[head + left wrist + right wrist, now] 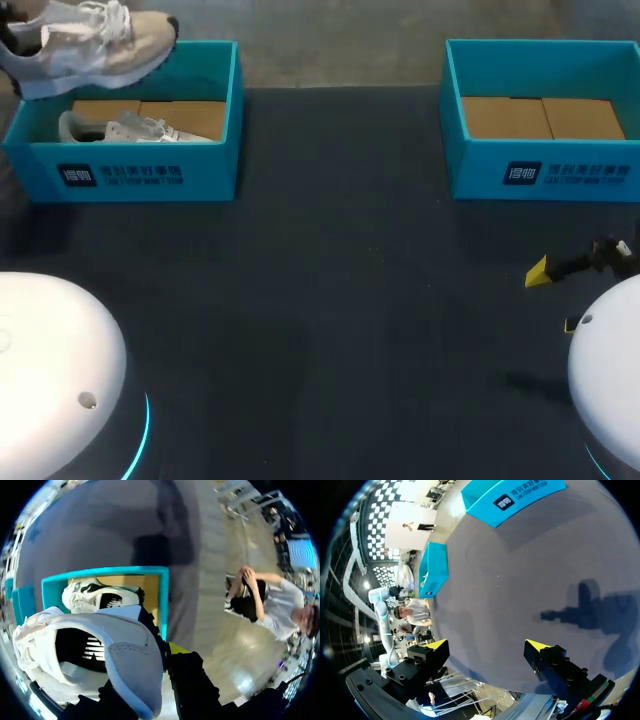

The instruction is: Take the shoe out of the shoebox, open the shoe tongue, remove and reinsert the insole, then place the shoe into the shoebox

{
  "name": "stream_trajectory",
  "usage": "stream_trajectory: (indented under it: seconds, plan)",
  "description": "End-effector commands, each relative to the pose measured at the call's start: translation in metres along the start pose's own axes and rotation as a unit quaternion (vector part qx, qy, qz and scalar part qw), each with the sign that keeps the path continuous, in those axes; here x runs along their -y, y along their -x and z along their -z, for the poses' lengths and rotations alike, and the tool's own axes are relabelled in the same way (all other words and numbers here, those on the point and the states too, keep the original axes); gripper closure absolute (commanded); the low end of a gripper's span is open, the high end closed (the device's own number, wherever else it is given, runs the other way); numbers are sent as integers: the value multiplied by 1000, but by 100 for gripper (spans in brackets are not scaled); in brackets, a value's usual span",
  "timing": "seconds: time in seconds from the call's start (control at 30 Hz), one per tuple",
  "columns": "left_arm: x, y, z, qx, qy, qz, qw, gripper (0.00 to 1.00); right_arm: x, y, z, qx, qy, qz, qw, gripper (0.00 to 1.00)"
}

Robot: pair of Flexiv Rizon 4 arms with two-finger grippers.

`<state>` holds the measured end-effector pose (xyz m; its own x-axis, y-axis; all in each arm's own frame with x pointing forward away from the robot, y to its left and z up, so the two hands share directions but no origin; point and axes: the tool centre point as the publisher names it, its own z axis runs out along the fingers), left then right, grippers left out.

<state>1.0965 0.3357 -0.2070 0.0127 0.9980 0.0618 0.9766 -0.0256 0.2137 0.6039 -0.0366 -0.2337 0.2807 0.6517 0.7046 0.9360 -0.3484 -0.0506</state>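
Observation:
A beige and white shoe (90, 45) hangs in the air over the back left corner of the left teal shoebox (140, 175). In the left wrist view my left gripper (150, 680) is shut on the grey heel of this shoe (100, 650); one yellow fingertip (175, 647) shows beside the heel and the other is hidden behind it. A second white shoe (135, 130) lies on its side inside the box (105, 572) below. My right gripper (553, 298) stands open and empty high over the table at the right (487, 645).
A second teal shoebox (545, 170) with a cardboard floor stands at the back right, nothing in it. Dark table surface (340, 300) stretches between the boxes and the arm bases. In the right wrist view a teal box (515, 500) lies ahead of the fingers.

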Motion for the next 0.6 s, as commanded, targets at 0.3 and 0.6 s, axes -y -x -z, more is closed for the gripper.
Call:
stream_trajectory:
  seconds: [0.3,0.6]
  plan:
    - [-10,-8,-7,-7,14,-58,998,100,11,0,7,1,8,-1,1000,0]
    - [-12,-8,-10,-17,22,-86,996,100,11,0,7,1,8,-1,1000,0]
